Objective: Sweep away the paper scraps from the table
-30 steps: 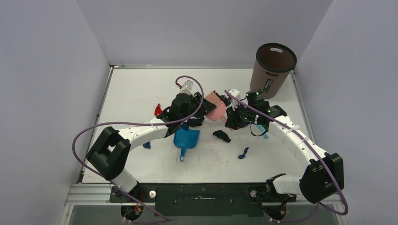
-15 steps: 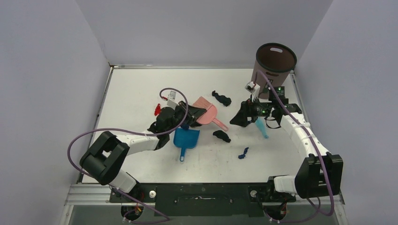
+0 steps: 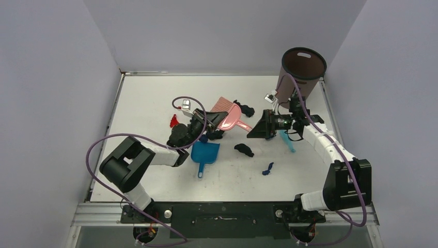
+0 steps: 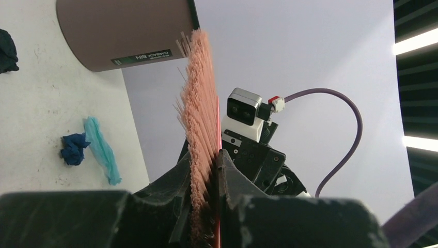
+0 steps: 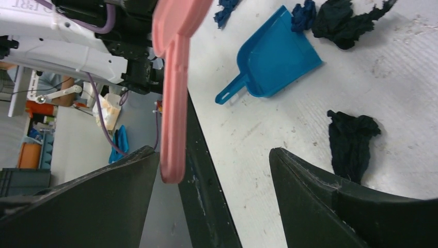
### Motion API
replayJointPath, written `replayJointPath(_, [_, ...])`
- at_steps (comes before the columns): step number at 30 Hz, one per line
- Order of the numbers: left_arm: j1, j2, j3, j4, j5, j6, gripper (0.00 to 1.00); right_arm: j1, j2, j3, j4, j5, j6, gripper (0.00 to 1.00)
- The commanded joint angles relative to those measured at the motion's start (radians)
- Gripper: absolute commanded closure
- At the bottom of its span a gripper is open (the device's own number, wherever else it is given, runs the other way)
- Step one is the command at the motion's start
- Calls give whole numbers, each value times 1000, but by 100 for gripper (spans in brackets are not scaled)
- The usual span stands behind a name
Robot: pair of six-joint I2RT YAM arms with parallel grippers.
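left jaws are clenched on the bristle end of the brush (image 3: 227,118), its handle pointing toward the right jaws. right jaws are spread wide with the handle tip between them, ungripped. on the desk (image 3: 147,98): a red scrap (image 3: 174,121) by the left arm, a black scrap (image 3: 244,150) right of the dustpan (image 3: 205,153), a blue scrap (image 3: 267,169) nearer the bases, a light-blue strip (image 3: 287,140) under the right arm, and a far black scrap (image 3: 244,109) behind the brush.

Pink brush (image 3: 228,117), blue dustpan (image 3: 205,151), brown bin (image 3: 296,78), white table (image 3: 150,98).
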Motion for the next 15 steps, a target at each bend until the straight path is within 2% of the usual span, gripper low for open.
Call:
replayJointPath(1, [-8,28,30,165,-8,-61,100,36,-65,-12,103,-62,69,22])
replayJointPath(3, [-16,36,35,163,-10,-65,100,41,-79,-20,134,-56,99,28])
replayJointPath(5, [-26,41,33,150,-26,-83,100,41,-92,-28,175,-37,148,40])
replayJointPath(10, [-39,57,35,149,-33,-103,100,33,-114,-49,275,-24,256,46])
replayJointPath(11, [-40,62,35,149,-31,-104,100,33,-117,-48,284,-18,264,54])
replayJointPath(12, [-41,65,33,149,-27,-105,100,33,-119,-46,281,-11,263,75])
replayJointPath(13, [-42,68,32,149,-21,-106,100,33,-119,-39,260,-2,245,90])
replayJointPath(14, [-41,71,33,146,-8,-106,96,29,-118,-24,216,8,211,94])
replayJointPath(15, [-37,71,32,133,14,-104,86,23,-115,-5,153,20,155,95])
